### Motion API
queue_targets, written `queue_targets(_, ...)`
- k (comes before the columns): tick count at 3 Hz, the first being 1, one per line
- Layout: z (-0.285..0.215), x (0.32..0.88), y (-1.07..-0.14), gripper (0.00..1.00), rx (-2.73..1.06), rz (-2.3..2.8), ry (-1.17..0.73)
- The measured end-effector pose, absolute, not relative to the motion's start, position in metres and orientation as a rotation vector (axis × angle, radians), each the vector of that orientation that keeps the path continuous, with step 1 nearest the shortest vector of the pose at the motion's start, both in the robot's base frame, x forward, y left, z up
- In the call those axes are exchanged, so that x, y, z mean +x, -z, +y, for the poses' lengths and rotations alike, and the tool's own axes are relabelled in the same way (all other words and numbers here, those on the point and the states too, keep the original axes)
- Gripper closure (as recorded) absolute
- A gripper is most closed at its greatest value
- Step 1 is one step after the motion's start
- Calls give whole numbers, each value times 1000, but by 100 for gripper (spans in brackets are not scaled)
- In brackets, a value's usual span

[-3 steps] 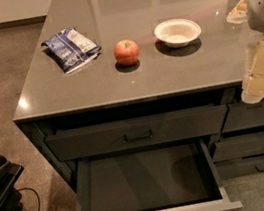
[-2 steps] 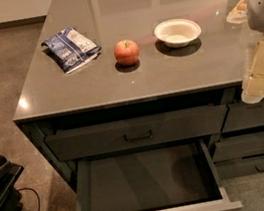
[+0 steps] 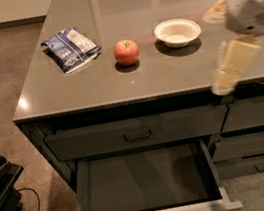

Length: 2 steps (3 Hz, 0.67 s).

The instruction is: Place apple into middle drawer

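Note:
The red apple (image 3: 126, 52) with yellowish patches sits on the grey countertop (image 3: 118, 87), left of a white bowl (image 3: 177, 32). The middle drawer (image 3: 143, 181) is pulled open below the counter's front edge; its dark floor holds nothing. My gripper (image 3: 225, 82), cream-coloured under a white arm segment (image 3: 251, 2), hangs at the right over the counter's front edge. It is well to the right of the apple and holds nothing that shows.
A blue and white snack bag (image 3: 71, 48) lies left of the apple. The shut top drawer (image 3: 137, 133) with a black bar handle is above the open one. Narrower drawers (image 3: 261, 148) are at the right. Dark equipment (image 3: 1, 201) stands on the floor at the left.
My arm and gripper have moved left and slightly up, toward the counter's middle. The apple, bowl, bag and drawer have not moved.

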State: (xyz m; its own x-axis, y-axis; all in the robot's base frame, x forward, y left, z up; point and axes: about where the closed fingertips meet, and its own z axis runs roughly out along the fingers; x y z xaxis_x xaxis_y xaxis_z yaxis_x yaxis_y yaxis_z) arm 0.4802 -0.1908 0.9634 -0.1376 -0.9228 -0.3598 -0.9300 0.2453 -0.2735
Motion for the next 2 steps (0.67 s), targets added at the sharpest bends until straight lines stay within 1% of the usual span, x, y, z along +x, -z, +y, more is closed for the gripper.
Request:
queue_targets(1, -150, 532, -946, 0, -1634, 1921, -170)
queue_targets(2, -119, 570, -933, 0, -1600, 1864, -234)
